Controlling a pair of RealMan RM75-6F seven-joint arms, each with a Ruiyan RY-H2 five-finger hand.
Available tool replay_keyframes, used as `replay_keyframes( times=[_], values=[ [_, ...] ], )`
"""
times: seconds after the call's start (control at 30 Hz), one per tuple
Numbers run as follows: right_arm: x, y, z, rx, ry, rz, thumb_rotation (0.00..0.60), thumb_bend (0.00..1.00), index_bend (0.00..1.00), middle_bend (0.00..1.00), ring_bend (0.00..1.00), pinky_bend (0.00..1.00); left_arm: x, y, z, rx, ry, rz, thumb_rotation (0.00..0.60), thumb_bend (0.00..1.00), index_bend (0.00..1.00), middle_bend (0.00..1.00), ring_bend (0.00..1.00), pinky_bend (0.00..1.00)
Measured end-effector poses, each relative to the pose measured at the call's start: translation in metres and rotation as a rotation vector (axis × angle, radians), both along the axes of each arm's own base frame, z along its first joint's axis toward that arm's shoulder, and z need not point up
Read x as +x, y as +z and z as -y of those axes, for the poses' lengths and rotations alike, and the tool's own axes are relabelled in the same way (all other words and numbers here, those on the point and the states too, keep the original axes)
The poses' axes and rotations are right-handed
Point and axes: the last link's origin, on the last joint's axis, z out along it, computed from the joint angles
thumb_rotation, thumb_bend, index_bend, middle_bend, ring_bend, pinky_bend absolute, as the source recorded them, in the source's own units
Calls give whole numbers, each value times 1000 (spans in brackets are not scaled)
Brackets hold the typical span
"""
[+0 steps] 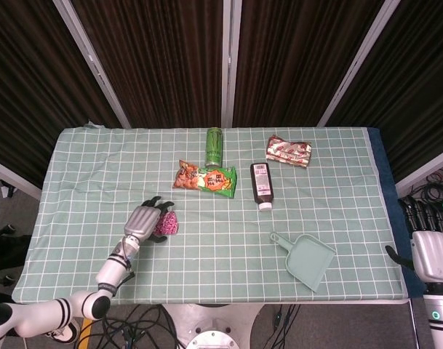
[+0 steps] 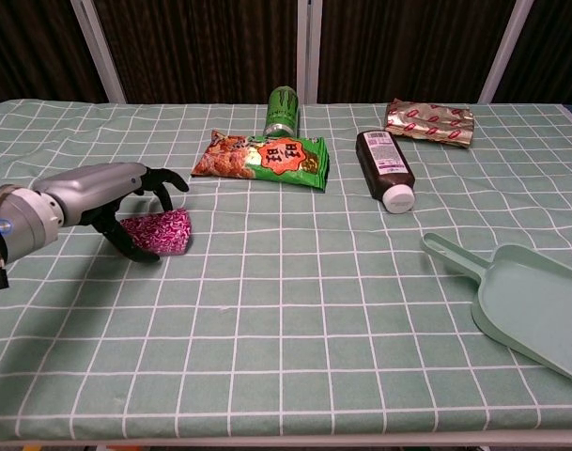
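My left hand [image 1: 145, 222] [image 2: 107, 193] arches over a small pink patterned packet [image 1: 166, 224] [image 2: 163, 230] that lies flat on the green checked tablecloth [image 1: 83, 174]. Its fingers curve over the packet's far side and the thumb reaches around the near side. No grip on the packet shows. My right hand [image 1: 432, 251] hangs off the table's right edge with its fingers straight and nothing in it; the chest view does not show it.
A green can [image 1: 214, 145] [image 2: 283, 110] lies at the back, with an orange-green snack bag [image 1: 205, 179] [image 2: 264, 157] before it. To the right lie a brown bottle [image 1: 262, 184] [image 2: 384, 167], a foil packet [image 1: 288, 151] [image 2: 430, 123] and a mint dustpan [image 1: 308, 260] [image 2: 530, 305].
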Motion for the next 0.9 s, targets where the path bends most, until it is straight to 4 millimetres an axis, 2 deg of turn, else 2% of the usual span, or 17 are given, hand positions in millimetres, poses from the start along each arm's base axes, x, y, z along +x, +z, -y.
replay_keyframes(
  times=[0.9],
  values=[
    [-3, 0, 1, 2, -13, 2, 600, 99, 0, 0, 0, 0, -1, 1, -3, 8, 9, -9, 600, 169, 193, 349, 95, 184]
  ],
)
